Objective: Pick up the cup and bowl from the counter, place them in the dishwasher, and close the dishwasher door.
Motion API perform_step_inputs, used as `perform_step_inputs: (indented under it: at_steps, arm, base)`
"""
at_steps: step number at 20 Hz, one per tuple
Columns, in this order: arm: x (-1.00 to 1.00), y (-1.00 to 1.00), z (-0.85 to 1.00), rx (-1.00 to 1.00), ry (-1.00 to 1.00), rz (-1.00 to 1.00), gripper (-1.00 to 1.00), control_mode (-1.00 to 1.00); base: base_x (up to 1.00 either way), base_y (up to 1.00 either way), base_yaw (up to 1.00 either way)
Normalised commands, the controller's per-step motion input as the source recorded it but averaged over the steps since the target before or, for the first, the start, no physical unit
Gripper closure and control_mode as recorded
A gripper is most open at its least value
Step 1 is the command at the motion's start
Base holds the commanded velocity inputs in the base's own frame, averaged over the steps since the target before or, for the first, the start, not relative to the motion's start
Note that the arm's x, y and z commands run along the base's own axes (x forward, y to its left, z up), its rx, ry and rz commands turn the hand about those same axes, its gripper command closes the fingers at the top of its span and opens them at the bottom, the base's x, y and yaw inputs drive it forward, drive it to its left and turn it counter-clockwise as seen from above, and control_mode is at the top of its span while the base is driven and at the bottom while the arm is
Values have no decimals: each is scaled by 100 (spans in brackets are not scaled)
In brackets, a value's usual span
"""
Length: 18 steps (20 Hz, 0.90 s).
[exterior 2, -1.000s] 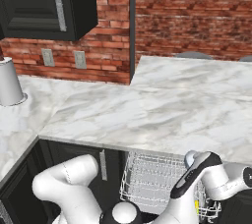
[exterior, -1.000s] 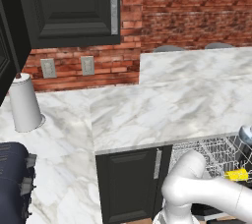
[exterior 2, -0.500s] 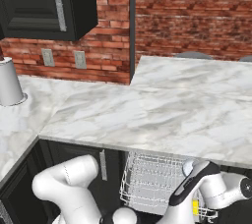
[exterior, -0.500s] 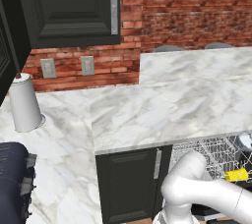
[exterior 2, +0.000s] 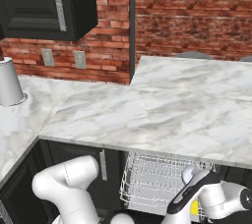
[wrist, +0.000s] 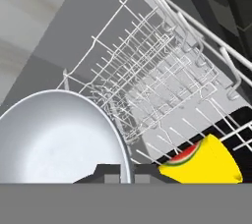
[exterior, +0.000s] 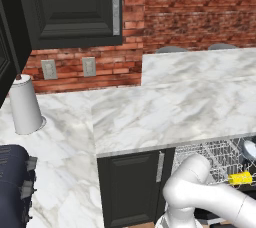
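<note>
Pincer (wrist: 127, 171) clamped on bowl (wrist: 59, 137) rim, now lower over the dishwasher (wrist: 162, 85) rack, beside yellow cup (wrist: 206, 161)

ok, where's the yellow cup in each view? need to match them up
Left base view: yellow cup at lower right, in the wire rack.
Right base view: a yellow sliver at bottom right, partly hidden by the arm, at the rack's front.
Hand view: bottom right, right of the bowl.
Shared landmark: the white wire rack.
</note>
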Motion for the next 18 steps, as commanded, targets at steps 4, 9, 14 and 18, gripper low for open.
perform_step_inputs:
  at_steps: [4,9,14,18]
  arm:
    - [0,0,-48,1,0,0,100,-100]
    - [4,-11,-40,1,0,0,100,-100]
    - [16,-21,-33,4,0,0,100,-100]
    - [37,-35,-23,0,0,0,100,-100]
  base:
    - [0,0,0]
    - [0,0,0]
    - [0,0,0]
    - [0,0,0]
